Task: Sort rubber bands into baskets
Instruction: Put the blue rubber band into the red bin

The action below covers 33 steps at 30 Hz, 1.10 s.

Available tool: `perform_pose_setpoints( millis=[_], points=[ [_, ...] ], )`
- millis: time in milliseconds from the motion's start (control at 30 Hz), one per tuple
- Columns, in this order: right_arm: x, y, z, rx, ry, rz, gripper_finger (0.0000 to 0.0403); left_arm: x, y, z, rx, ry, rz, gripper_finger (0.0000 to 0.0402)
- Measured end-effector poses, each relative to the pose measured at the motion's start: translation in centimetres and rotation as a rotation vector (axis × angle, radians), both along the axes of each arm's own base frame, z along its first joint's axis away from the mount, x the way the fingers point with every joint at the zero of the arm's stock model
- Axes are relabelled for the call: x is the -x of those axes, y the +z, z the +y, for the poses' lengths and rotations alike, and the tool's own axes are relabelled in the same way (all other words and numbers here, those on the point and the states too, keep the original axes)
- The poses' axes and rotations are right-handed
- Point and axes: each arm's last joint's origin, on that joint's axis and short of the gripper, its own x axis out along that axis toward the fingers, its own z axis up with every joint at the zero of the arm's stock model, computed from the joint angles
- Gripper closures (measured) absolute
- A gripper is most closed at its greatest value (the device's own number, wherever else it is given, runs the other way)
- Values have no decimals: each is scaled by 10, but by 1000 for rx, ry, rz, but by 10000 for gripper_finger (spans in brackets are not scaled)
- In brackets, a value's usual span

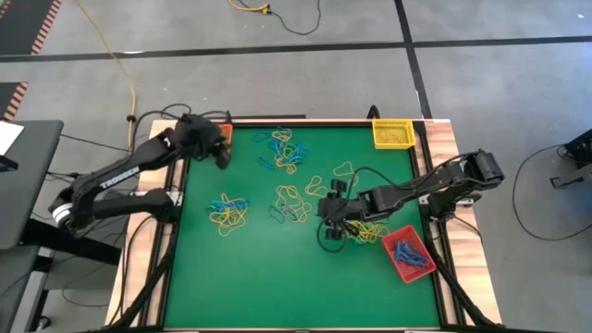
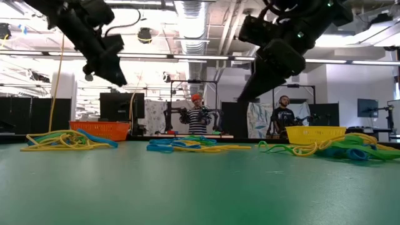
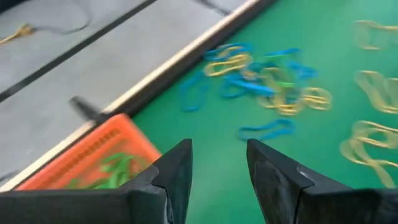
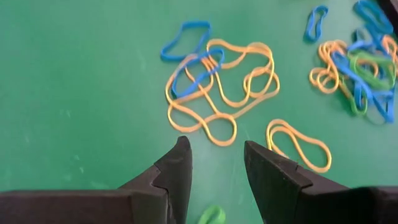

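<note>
High view shows sorting partly done: blue rubber bands (image 1: 405, 252) fill the red basket (image 1: 427, 265), green ones seemingly the orange basket (image 3: 93, 155), several clusters litter the bench (image 1: 259, 277), both the left gripper (image 3: 217, 165) and the right gripper (image 4: 216, 163) gape, empty

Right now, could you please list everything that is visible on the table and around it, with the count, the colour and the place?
green mat: one, covers the table top.
orange basket: one, far left corner, green bands inside.
yellow basket: one, far right corner.
red basket: one, right edge, blue bands inside.
rubber bands: many, yellow, blue and green, in loose piles across the mat.
yellow cable: one, on the floor beyond the table.
people: two, standing in the room behind.
left gripper: open, empty, by the orange basket.
right gripper: open, empty, above bands at mid-right.
</note>
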Motion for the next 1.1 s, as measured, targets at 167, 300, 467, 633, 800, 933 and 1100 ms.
perform_pose_setpoints(
  millis=[167, 300, 467, 633, 800, 933, 1100],
  points=[
    [6, -5, -1, -12, -30, 72, 223, -8, 7, -24, 1, -126, -48, 260],
    [12, -9, 0, -21, -47, 133, 223, -17, 7, -40, 15, -223, -54, 260],
    [18, -12, 3, -38, -55, 193, 223, -31, 3, -58, 49, -331, -43, 260],
    [16, -11, 8, -83, 10, 176, 223, -45, -6, -77, 68, -434, -59, 260],
    [3, -4, 19, -142, 132, 40, 223, -61, -15, -94, 70, -522, -75, 260],
    [-11, -6, 24, -152, 186, -66, 223, -76, -22, -108, 66, -582, -79, 260],
    [-30, -19, 20, -136, 195, -149, 223, -93, -37, -126, 48, -608, -31, 260]
  ],
)
